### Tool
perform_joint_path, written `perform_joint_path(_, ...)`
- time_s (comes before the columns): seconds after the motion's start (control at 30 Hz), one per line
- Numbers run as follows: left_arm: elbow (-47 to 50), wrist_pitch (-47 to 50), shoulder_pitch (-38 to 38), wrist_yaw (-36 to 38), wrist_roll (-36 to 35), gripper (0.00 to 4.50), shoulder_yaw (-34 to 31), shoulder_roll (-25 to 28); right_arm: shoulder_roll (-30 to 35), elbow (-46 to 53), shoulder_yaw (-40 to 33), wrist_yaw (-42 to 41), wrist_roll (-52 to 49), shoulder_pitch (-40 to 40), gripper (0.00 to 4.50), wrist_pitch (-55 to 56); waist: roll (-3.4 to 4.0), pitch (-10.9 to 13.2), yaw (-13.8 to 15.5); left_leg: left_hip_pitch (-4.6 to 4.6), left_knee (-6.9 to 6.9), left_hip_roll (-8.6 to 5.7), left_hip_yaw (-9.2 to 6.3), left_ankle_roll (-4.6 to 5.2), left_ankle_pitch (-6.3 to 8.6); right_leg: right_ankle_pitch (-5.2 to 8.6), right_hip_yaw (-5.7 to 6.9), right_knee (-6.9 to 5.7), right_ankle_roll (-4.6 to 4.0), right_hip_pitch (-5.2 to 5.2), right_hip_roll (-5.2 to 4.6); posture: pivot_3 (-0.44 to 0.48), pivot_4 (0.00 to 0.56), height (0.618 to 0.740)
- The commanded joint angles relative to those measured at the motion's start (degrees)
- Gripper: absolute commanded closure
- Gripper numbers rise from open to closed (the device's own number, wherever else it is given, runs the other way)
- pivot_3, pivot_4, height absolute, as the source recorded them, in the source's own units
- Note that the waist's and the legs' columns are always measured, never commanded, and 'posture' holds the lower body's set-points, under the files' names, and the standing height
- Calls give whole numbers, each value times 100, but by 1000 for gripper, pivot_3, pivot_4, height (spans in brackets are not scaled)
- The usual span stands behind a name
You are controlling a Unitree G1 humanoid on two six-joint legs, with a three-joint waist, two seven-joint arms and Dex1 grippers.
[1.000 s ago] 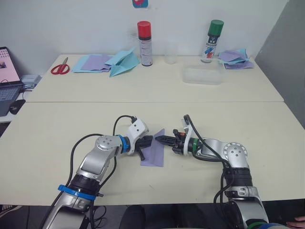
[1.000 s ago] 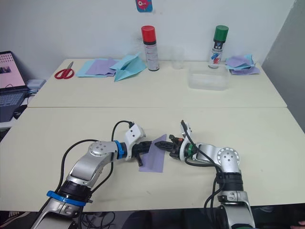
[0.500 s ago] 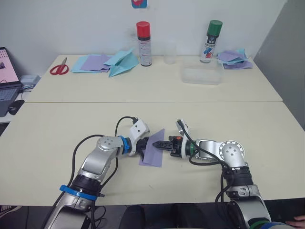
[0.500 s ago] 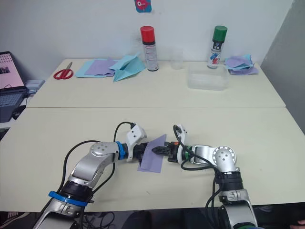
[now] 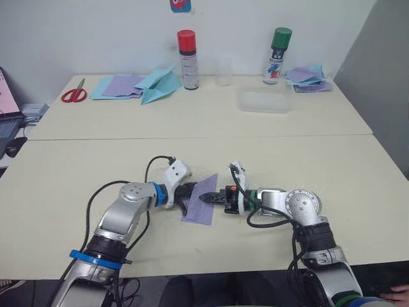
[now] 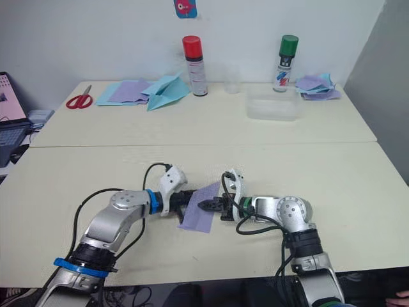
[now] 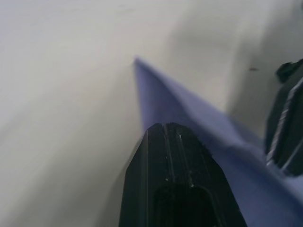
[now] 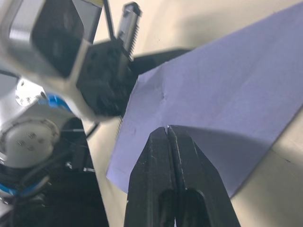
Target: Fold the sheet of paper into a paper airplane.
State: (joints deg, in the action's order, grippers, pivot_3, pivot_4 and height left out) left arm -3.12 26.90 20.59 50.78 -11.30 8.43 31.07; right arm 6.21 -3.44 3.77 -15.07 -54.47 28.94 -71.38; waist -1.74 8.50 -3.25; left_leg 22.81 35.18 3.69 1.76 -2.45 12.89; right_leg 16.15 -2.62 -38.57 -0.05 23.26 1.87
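The sheet of paper (image 5: 197,212) is a pale lavender folded piece on the near table (image 5: 332,173). Its far corner tilts up off the surface. My left gripper (image 5: 189,192) is at the sheet's left edge, fingers together, with the paper (image 7: 189,109) running off from the tips. My right gripper (image 5: 204,197) reaches in from the right. It is shut, and its tips (image 8: 166,128) rest on the upper face of the sheet (image 8: 227,85). The two grippers nearly meet across the paper.
The far table holds red scissors (image 5: 73,94), flat blue and purple sheets (image 5: 118,85), a light blue paper plane (image 5: 160,85), a red-capped can (image 5: 186,59), a green-capped can (image 5: 276,54), a clear container (image 5: 267,101) and crumpled scraps (image 5: 307,78).
My right gripper has shifted only slightly over the sheet's face, still close to the left gripper. The camera view has shifted slightly.
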Motion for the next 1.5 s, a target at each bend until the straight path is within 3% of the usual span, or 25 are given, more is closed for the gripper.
perform_joint_path(0.03,266,249,-125,-33,-81,4500,-345,326,137,-101,287,-132,589,-15,4493,237,-1,0,-6,-3,0,0,-1,0,0,0,0,-6,-1,0,0,0,150,740)
perform_joint_path(0.17,525,274,-127,-66,-233,4500,-583,447,281,-84,609,-405,974,-2,4493,386,-4,0,-1,-11,12,0,-3,2,-2,1,3,-31,-1,0,0,0,150,740)
perform_joint_path(0.33,936,148,96,-221,-638,4500,-815,26,332,-149,801,-637,1318,61,4493,571,-11,-3,31,7,66,6,-8,3,-2,-1,8,-40,-3,-6,-5,0,150,740)
perform_joint_path(0.5,1054,291,180,-189,-631,4500,-464,-130,288,-198,768,-793,1505,127,4493,645,-15,-4,25,8,81,-2,-4,3,-2,-12,-12,-40,13,-8,-4,0,150,740)
perform_joint_path(0.73,354,-161,-39,-50,90,4500,323,55,323,203,676,-942,1502,150,4493,644,-13,1,19,11,81,-3,-7,3,-2,-12,-13,-39,12,-4,-4,0,150,740)
perform_joint_path(1.0,-322,-393,185,-164,265,4500,321,-33,514,819,587,-1211,1406,165,4493,518,-10,11,58,22,79,-3,-5,3,-2,-8,-7,-37,8,4,-4,0,150,740)
perform_joint_path(1.2,-252,-212,47,22,197,4500,419,25,810,844,554,-1222,1726,132,4493,687,-10,11,54,21,78,-3,-4,3,-2,-7,-4,-37,7,4,-4,0,150,740)
perform_joint_path(1.37,-122,-113,-83,48,192,4500,360,70,861,1046,136,-1149,1428,102,4493,188,-11,11,55,21,75,-2,-4,3,-2,-2,-6,-36,-1,4,-3,0,150,740)
perform_joint_path(1.5,-63,-92,-142,46,200,4500,335,75,704,1251,-193,-995,1132,28,3302,-440,-11,11,43,19,69,-1,-6,3,-1,0,-5,-36,-4,4,-2,0,150,740)
